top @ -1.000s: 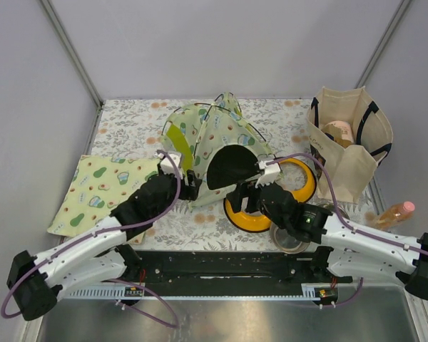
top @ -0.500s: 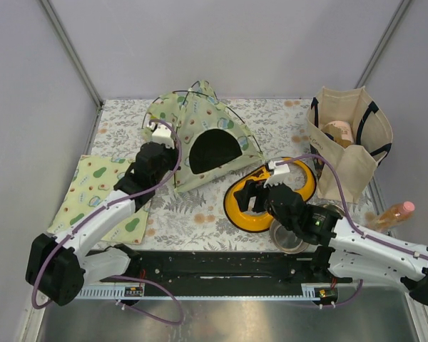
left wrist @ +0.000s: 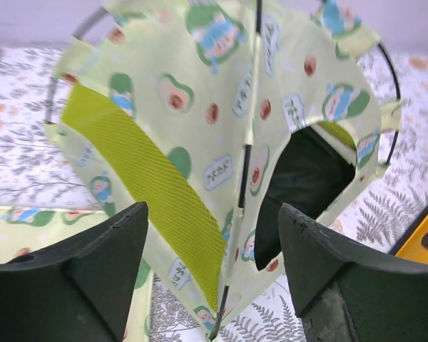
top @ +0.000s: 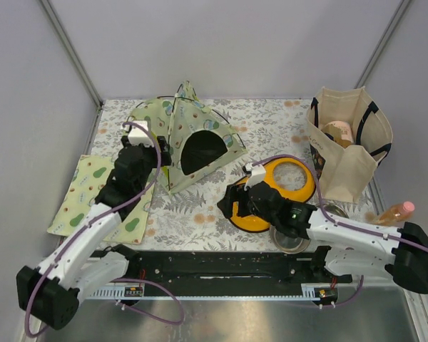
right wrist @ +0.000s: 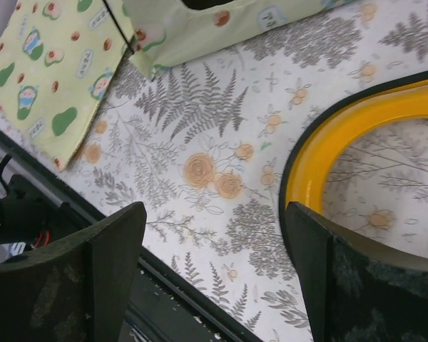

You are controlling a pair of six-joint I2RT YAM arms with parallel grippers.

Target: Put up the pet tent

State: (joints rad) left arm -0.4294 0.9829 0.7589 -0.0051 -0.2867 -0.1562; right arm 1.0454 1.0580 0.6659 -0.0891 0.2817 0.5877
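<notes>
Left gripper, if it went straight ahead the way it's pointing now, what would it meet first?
The pet tent: its lime-green panel and a black pole lie straight ahead of the left gripper, seemingly close, though depth is unclear.

Top camera: high above the near edge, looking down and far across the whole floral-print table cover [top: 200, 214]. Left wrist camera: low and close, facing far at the pale green avocado-print fabric tent [left wrist: 221, 142]. Right wrist camera: close over the cover, tilted down and left. All three catch the tent and the orange plastic ring feeder [right wrist: 328, 149].
</notes>
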